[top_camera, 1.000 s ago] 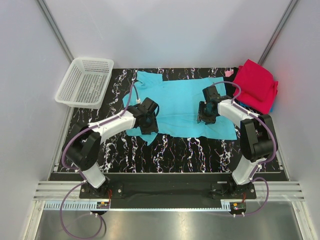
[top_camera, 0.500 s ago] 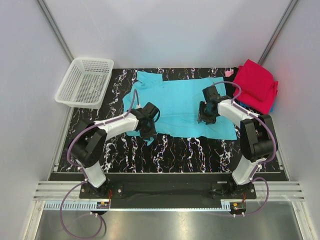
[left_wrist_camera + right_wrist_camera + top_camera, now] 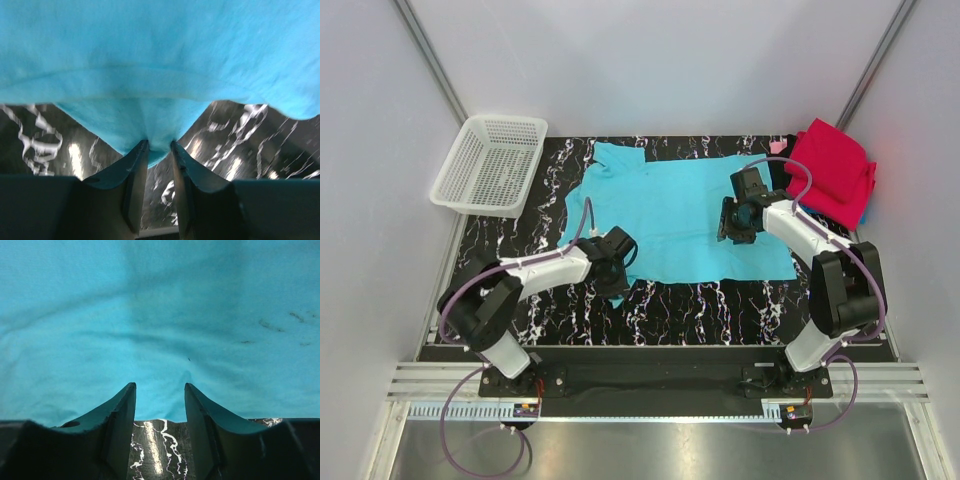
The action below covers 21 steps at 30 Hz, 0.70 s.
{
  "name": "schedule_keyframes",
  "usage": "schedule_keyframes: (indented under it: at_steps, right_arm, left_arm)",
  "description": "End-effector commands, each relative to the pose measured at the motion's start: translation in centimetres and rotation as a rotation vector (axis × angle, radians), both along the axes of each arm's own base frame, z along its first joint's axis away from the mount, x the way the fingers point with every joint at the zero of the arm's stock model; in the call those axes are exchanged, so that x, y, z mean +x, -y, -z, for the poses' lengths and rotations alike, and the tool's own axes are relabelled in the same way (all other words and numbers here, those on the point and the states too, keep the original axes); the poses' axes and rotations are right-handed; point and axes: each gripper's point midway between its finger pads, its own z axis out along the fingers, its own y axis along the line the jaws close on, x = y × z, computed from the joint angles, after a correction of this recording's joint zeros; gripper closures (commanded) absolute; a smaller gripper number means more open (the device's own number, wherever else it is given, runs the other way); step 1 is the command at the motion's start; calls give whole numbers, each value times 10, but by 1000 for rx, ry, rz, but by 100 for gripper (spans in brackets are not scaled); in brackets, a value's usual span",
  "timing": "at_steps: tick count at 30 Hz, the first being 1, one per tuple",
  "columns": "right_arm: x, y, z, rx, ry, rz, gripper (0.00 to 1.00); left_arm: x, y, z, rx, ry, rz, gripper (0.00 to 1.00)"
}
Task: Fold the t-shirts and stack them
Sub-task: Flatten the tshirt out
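A turquoise t-shirt (image 3: 670,205) lies spread flat on the black marbled table (image 3: 700,310). My left gripper (image 3: 617,272) is at the shirt's near-left corner. In the left wrist view its fingers (image 3: 137,165) pinch a pointed tip of the turquoise cloth (image 3: 160,50), so this gripper (image 3: 159,145) is shut on it. My right gripper (image 3: 736,222) stands over the shirt's right part. In its wrist view this gripper (image 3: 160,386) is open, with the turquoise cloth (image 3: 160,300) under and ahead of the fingertips and its edge crossing the gap. A crimson t-shirt (image 3: 832,172) lies bunched at the far right.
A white mesh basket (image 3: 490,163) sits at the far left corner. A scrap of pink cloth (image 3: 778,146) shows next to the crimson shirt. White walls close in the table on three sides. Bare marbled surface runs along the near edge in front of the shirt.
My left gripper closed on the shirt's near-left corner and moved toward the near edge, drawing that corner with it. The right gripper rose slightly over the shirt.
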Motion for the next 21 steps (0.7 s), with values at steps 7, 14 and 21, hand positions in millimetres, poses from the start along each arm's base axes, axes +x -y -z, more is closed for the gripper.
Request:
schedule_keyframes:
  at_steps: [7, 14, 21]
  right_arm:
    - [0, -8, -21, 40, 40, 6, 49]
    - [-1, -8, -21, 43, 38, 8, 50]
    - [0, -10, -24, 54, 44, 8, 50]
  left_arm:
    - [-73, -34, 6, 63, -95, 13, 69]
    - [-122, -43, 1, 63, -130, 53, 69]
    - [-155, -60, -15, 124, -118, 60, 69]
